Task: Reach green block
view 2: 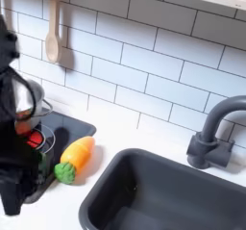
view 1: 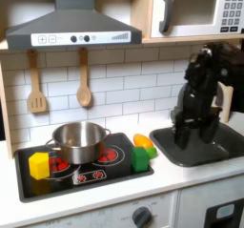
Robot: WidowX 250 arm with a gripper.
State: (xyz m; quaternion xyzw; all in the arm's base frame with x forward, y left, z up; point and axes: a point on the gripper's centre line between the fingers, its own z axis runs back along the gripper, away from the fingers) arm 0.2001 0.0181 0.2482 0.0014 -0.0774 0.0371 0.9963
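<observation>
Fingers are open; gripper [view 1: 191,136] hangs low over sink [view 1: 212,154] in the first exterior view. Green block [view 1: 140,159] sits on stovetop [view 1: 29,186] edge, toward the first exterior view's middle. Steel pot [view 1: 78,141] contents unseen

white tiled wall [view 1: 114,74] | grey hood [view 1: 71,27] | microwave [view 1: 195,10] | dark sink [view 2: 163,191]
</observation>
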